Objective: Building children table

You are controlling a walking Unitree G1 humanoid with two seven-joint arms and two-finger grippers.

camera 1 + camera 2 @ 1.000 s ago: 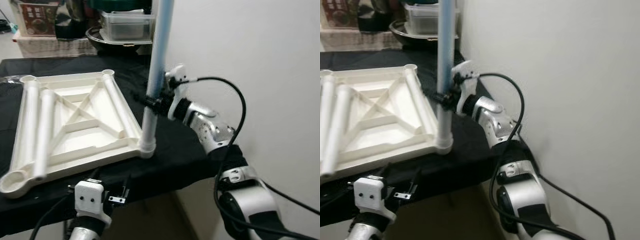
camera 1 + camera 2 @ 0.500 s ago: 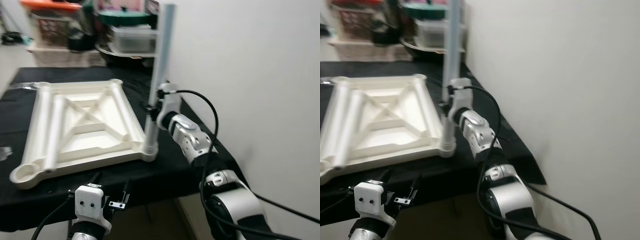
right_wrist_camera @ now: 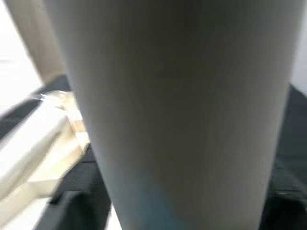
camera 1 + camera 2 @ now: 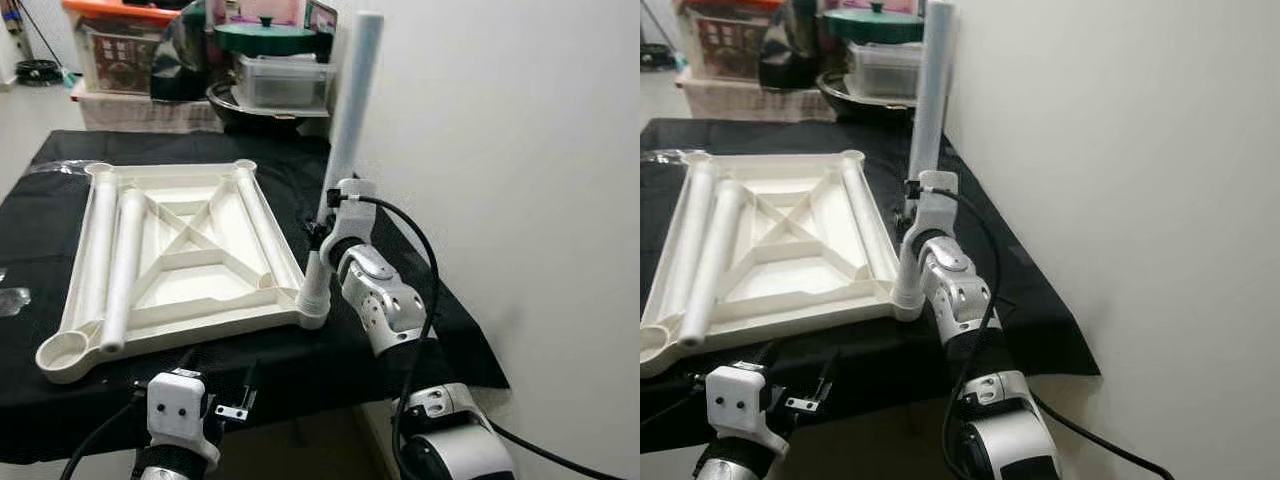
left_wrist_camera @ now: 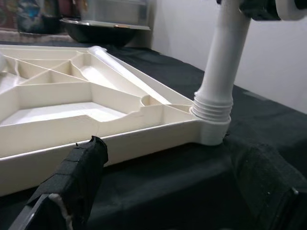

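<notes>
white plastic tabletop panel (image 4: 180,250) lies underside up on the black-clothed counter (image 4: 400,300), so its corner sockets face upward for legs. the right gripper (image 4: 322,232) has its fingers clamped on the tall white tube leg (image 4: 345,130), upright in the near corner socket. the left gripper (image 5: 163,191) hangs below, fingers apart.
</notes>
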